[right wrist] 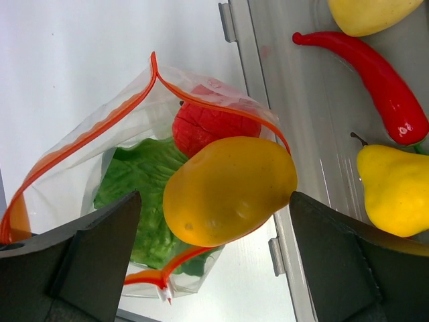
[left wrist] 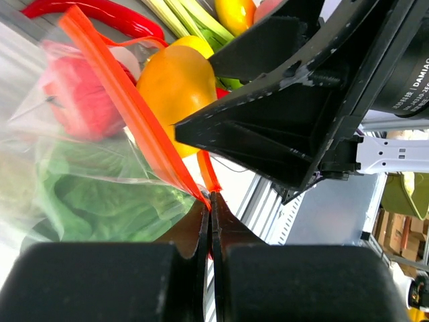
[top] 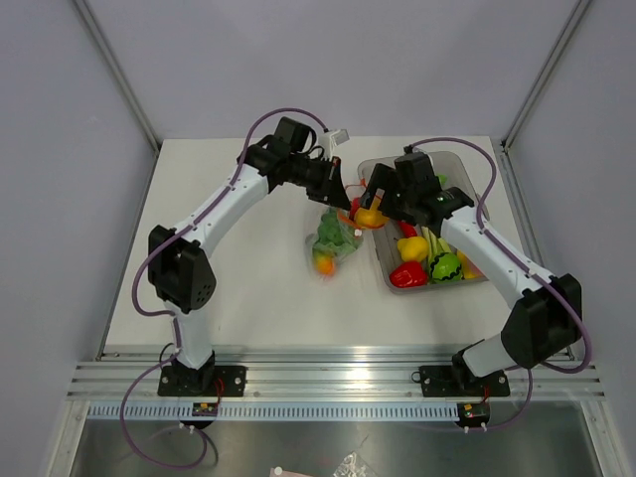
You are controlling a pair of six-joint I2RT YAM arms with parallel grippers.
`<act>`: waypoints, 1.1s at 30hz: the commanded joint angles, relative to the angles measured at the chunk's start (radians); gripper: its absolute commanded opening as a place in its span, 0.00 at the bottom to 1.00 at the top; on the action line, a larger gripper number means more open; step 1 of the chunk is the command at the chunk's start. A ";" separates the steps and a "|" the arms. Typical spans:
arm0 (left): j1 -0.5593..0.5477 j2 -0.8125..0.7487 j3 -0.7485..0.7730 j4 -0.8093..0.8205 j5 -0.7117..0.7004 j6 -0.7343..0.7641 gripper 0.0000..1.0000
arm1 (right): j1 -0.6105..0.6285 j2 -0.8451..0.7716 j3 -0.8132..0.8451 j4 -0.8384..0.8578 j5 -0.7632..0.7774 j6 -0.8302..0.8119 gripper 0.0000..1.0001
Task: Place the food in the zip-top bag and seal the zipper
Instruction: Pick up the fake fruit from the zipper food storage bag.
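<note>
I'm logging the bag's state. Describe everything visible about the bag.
The bag is a thin clear plastic pouch with a red-orange zipper along its mouth, which gapes open. The left hand pinches the zipper at one end. Inside are a green leaf and a red food; an orange fruit sits in the mouth.

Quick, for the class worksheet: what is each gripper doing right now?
Left gripper: closed on the zipper.
Right gripper: open, with the orange-yellow fruit between its jaws and not clamped.
</note>
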 commanded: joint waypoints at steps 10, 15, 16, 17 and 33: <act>-0.017 0.020 0.068 0.050 0.037 -0.016 0.00 | -0.007 0.043 0.033 -0.021 0.025 -0.002 0.99; -0.017 0.020 0.068 0.050 0.037 -0.013 0.00 | -0.007 0.051 0.023 -0.009 0.029 0.005 0.99; -0.017 0.018 0.067 0.050 0.038 -0.011 0.00 | -0.007 0.051 0.023 -0.005 0.025 0.004 0.99; -0.019 0.018 0.067 0.048 0.037 -0.011 0.00 | -0.007 0.051 0.024 -0.003 0.024 0.005 0.99; -0.017 0.026 0.056 0.048 0.035 -0.006 0.00 | -0.007 -0.023 0.029 0.003 0.047 0.019 0.34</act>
